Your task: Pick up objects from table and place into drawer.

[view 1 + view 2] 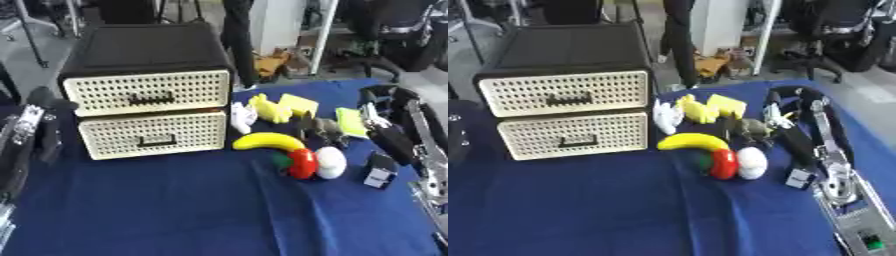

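A drawer unit [144, 50] with a black top stands at the back left, and both its cream perforated drawers, upper [144, 92] and lower [150, 135], are shut. To its right lie a banana [267, 141], a red round thing [303, 163] with green beside it, a white egg shape [331, 162], a yellow figure [269, 109], a yellow block [299, 104], a white figure [242, 117] and a grey thing [325, 129]. My right hand [794, 137] hangs just right of this cluster. My left hand [42, 117] hovers left of the drawers.
A yellow-green flat piece [352, 121] lies under my right arm. A small black box with a white label [381, 171] sits at the right. The blue cloth [192, 210] covers the table. Chairs and a person's legs stand behind.
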